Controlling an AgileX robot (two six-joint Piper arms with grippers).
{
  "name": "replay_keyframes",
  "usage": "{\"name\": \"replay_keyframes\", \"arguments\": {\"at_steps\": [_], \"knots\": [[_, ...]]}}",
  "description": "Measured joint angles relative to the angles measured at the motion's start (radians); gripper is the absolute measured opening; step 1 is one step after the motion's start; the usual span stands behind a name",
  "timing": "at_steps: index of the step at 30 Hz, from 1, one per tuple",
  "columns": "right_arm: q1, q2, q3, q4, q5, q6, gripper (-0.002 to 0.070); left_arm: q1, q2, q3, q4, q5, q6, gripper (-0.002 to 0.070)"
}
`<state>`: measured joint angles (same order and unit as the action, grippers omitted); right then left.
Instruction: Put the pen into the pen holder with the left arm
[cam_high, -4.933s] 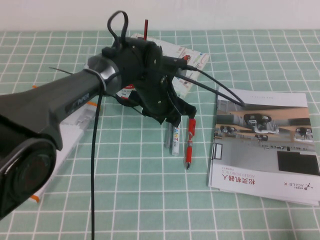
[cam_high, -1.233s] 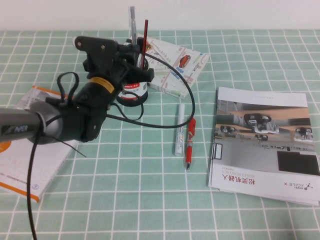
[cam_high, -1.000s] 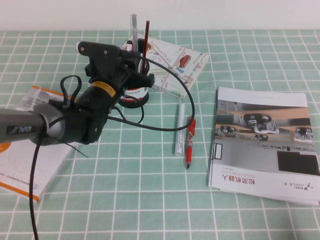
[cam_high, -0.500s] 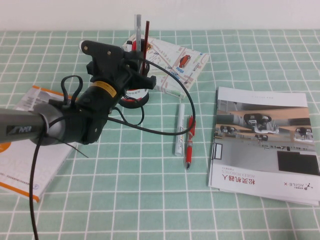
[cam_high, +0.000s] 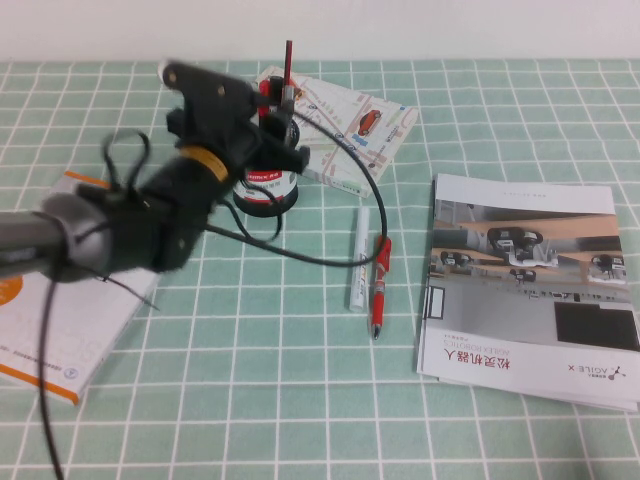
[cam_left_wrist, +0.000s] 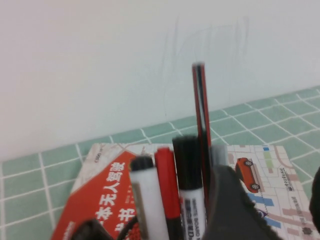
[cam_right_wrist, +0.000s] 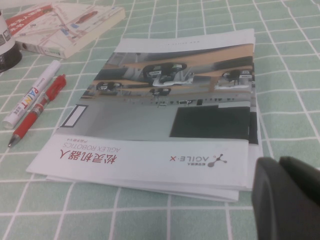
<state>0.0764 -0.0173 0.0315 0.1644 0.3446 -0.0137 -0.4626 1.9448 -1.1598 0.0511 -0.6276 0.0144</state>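
Standing upright in holder (cam_high: 268, 186), pen (cam_left_wrist: 217, 153); left hand (cam_high: 268, 122) alongside, right hand (cam_right_wrist: 287, 197) by brochure (cam_right_wrist: 175, 112)

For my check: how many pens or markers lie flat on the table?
2: white marker and red pen, right of the pen holder; the left arm may hide others. The left gripper is above it, the right gripper near the brochure.

Bulky black left arm (cam_high: 120, 225), yellow band, loose black cables, apparently matte.

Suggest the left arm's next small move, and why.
Probably lift the left gripper, now over the pen holder, straight up: the pen already appears to stand inside among other markers. The right gripper sits parked by the brochure.
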Motion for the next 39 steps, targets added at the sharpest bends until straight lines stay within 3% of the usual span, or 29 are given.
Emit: {"name": "replay_keyframes", "arguments": {"at_steps": [3,7,10,26,36,39], "knots": [[0.000,0.000,0.000,0.000,0.000,0.000,-0.0020,0.000,-0.104,0.007,0.000,0.145,0.005,0.0244],[0.000,0.000,0.000,0.000,0.000,0.000,-0.0020,0.000,-0.285,0.059,0.000,0.352,-0.022,0.0067],[0.000,0.000,0.000,0.000,0.000,0.000,-0.0020,0.000,-0.432,0.133,0.000,0.435,-0.045,0.0018],[0.000,0.000,0.000,0.000,0.000,0.000,-0.0020,0.000,-1.082,0.659,0.012,0.486,-0.207,0.0000],[0.000,0.000,0.000,0.000,0.000,0.000,-0.0020,0.000,-1.261,0.702,0.014,0.728,-0.228,0.0000],[0.000,0.000,0.000,0.000,0.000,0.000,-0.0020,0.003,-1.296,0.737,0.033,0.726,-0.218,0.0000]]}}
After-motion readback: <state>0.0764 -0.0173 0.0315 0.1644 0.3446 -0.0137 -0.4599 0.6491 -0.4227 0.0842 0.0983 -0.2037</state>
